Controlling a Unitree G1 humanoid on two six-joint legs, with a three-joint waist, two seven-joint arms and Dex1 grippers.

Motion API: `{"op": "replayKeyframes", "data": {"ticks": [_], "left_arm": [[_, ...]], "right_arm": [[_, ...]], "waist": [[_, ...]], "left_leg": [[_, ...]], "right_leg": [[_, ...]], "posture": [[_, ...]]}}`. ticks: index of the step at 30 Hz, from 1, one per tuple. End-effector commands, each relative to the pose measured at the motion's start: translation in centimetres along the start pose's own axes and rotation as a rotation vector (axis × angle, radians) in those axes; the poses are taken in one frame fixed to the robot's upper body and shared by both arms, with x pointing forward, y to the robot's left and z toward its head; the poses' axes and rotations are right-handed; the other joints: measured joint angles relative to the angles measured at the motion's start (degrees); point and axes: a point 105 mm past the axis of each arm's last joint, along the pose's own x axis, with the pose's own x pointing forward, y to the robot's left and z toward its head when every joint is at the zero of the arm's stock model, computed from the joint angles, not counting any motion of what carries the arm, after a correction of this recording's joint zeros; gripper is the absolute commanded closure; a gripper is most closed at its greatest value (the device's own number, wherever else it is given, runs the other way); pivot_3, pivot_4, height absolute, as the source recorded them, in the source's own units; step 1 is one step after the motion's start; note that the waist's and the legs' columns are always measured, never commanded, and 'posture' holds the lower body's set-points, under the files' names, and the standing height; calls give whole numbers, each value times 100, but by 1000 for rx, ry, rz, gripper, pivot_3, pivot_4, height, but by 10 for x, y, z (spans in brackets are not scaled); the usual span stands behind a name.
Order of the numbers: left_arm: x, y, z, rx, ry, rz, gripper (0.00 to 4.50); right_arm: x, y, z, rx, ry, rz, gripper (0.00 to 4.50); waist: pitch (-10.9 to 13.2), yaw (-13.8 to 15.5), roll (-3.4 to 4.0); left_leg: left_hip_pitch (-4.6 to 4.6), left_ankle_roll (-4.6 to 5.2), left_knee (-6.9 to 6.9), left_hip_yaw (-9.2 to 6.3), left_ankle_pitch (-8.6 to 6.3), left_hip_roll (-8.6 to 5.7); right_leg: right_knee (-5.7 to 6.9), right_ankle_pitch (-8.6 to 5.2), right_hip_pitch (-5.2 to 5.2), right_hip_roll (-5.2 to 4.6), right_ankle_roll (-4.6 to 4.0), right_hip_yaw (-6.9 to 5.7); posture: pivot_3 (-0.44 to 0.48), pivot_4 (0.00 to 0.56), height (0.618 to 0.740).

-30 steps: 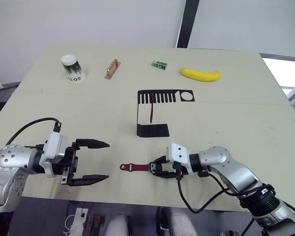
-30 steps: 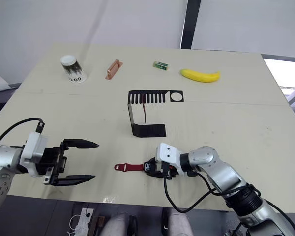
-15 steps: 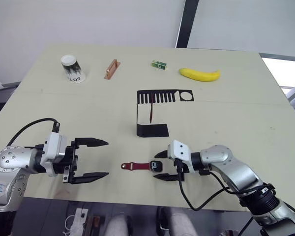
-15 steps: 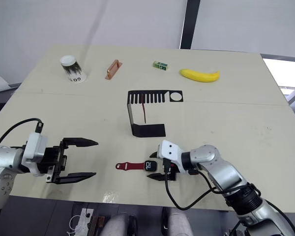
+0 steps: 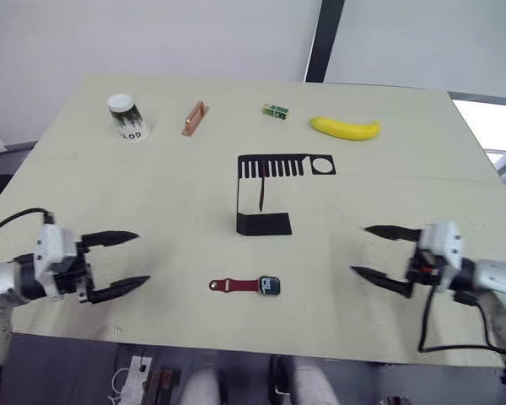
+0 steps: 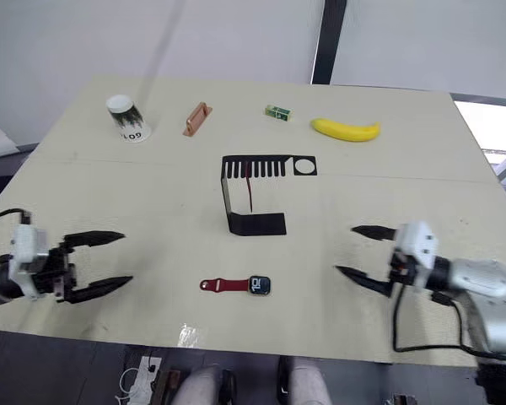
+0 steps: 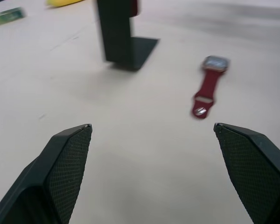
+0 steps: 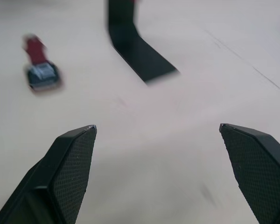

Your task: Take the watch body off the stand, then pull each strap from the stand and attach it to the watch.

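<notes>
Left gripper [image 5: 116, 263] low over the pale table's [image 5: 152, 186] near left edge, fingers spread, pointing inward. Right gripper [image 5: 379, 253] mirrors it at near right, fingers apart, empty. Small square dark watch body [image 5: 270, 285] lies flat between them, one dark-red strap [image 5: 232, 285] attached. Second dark-red strap [image 5: 261, 192] hangs from the black sheet-metal stand [image 5: 266, 190].

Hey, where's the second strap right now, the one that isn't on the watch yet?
The second strap hangs from a slot in the stand at mid-table, beyond the watch body, which lies flat on the table with the first strap on its left.
</notes>
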Motion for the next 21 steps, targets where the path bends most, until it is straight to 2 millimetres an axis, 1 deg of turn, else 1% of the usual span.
{"op": "replayKeyframes", "data": {"ticks": [1, 3, 6, 8, 11, 14, 17, 19, 21], "left_arm": [[-22, 26, -2, 31, -31, 211, 0], [-30, 32, -6, 28, -27, 277, 0], [-29, 37, -5, 22, -52, 330, 0], [-24, 38, -1, 25, -73, 346, 0], [-14, 35, 4, 39, -94, 338, 0], [-2, 23, 12, 28, -119, 290, 0], [13, 11, 27, 27, -168, 266, 0], [26, -2, 40, 25, -203, 246, 0], [40, -19, 52, 11, -236, 218, 0]], "right_arm": [[-39, -28, -2, -2, -29, -242, 30], [-57, -38, -7, 13, -34, -370, 30], [-71, -35, -20, 21, 12, -415, 30], [-73, -35, -24, 36, 6, -444, 30], [-68, -37, -24, 77, -36, -468, 30], [-45, -35, -19, 99, -81, -426, 30], [-17, -32, -9, 159, -124, -377, 30], [9, -25, -4, 197, -106, -315, 30], [38, -13, 12, 226, -160, -217, 30]], "waist": [[0, -24, 0], [0, -51, 1], [0, -45, 1], [0, -42, 0], [0, -47, 2], [0, -63, 2], [0, -63, 2], [1, -45, 3], [1, -53, 3]], "left_leg": [[2, 0, -1, 3, 0, 0], [6, 0, -4, 6, 0, 1], [12, -3, -8, 11, -1, 3], [14, -5, -10, 12, -2, 2], [16, -11, -9, 14, -2, 2], [23, -14, -10, 21, -2, 3], [40, -18, -15, 36, -4, 5], [45, -19, -16, 40, -4, 4], [45, -19, -16, 41, -4, 4]], "right_leg": [[1, 0, -1, 0, 0, 2], [5, 0, 0, -1, 0, 6], [12, 0, -2, -2, 0, 10], [12, 0, -1, -4, 0, 12], [18, 0, -1, -6, 0, 14], [24, 0, -1, -7, 0, 18], [30, -1, 0, -6, -1, 27], [37, -1, 1, -9, -2, 31], [37, -1, 1, -10, -2, 33]], "posture": [[0, 150, 740], [0, 150, 740], [0, 150, 740], [0, 150, 740], [0, 150, 740], [0, 150, 740], [0, 150, 740], [0, 150, 740], [0, 150, 740]]}}
